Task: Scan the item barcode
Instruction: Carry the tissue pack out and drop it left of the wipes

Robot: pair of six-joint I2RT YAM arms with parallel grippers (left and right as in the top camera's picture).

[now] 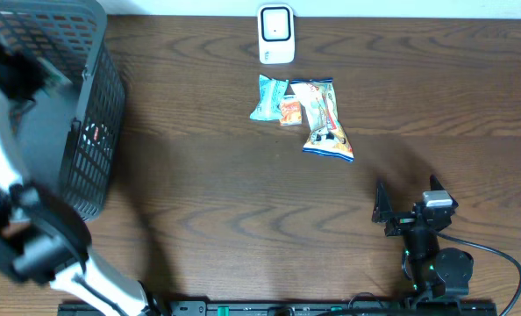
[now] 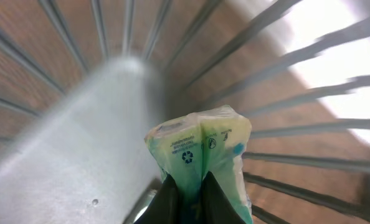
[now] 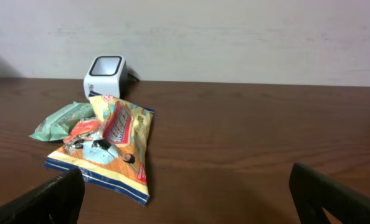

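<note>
Left gripper pinched shut on crinkly pale-green plastic packet inside dark grey mesh basket, right gripper fingers spread wide over brown wooden table

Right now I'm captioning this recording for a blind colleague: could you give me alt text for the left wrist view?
Close up, the left arm's two dark fingers are shut on the lower end of a green-and-white packet. Behind it are the grey wall and bars of a mesh basket, with brown wood showing through the gaps.
</note>
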